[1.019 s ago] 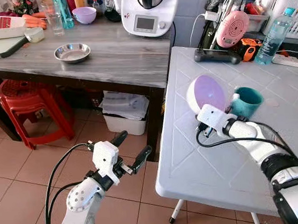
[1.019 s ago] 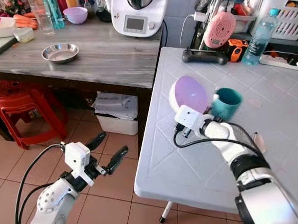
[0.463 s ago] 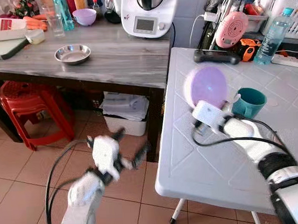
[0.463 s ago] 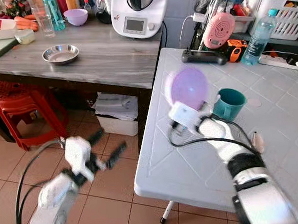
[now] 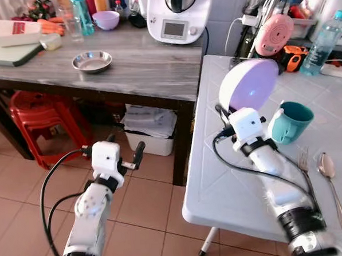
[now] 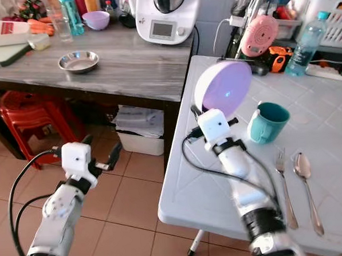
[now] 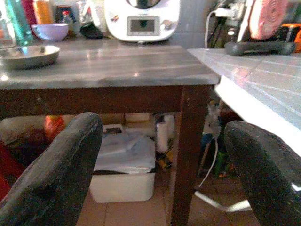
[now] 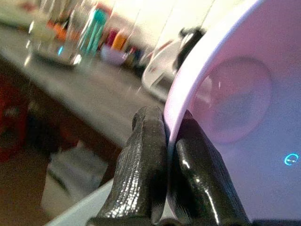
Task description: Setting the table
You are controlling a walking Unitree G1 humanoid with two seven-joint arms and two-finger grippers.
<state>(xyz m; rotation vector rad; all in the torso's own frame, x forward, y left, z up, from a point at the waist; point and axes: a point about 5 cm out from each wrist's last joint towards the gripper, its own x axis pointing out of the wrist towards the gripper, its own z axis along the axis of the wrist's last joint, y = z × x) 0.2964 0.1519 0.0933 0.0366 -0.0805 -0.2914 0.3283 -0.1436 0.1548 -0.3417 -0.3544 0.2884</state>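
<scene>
Right claw [image 8: 164,155] pinches the rim of the lilac plate [image 5: 249,85], one finger on each face, holding it up on edge above the white worktop [image 5: 231,176], just beside the teal mug [image 5: 291,120] on the side away from the fork [image 5: 303,162] and spoon [image 5: 328,171]; to set it down well, I judge the wrist should roll until the plate lies flat, lower it onto bare worktop on the mug's near side, beside the fork, keep the rim from knocking the mug, and release only once the base rests; as held, the plate's hollow face points toward the mug and somewhat upward, its disc standing nearly upright, with no long axis to speak of; left claw [image 5: 124,156] hangs spread over the tiled floor [image 5: 25,187], well apart from the mug.
</scene>
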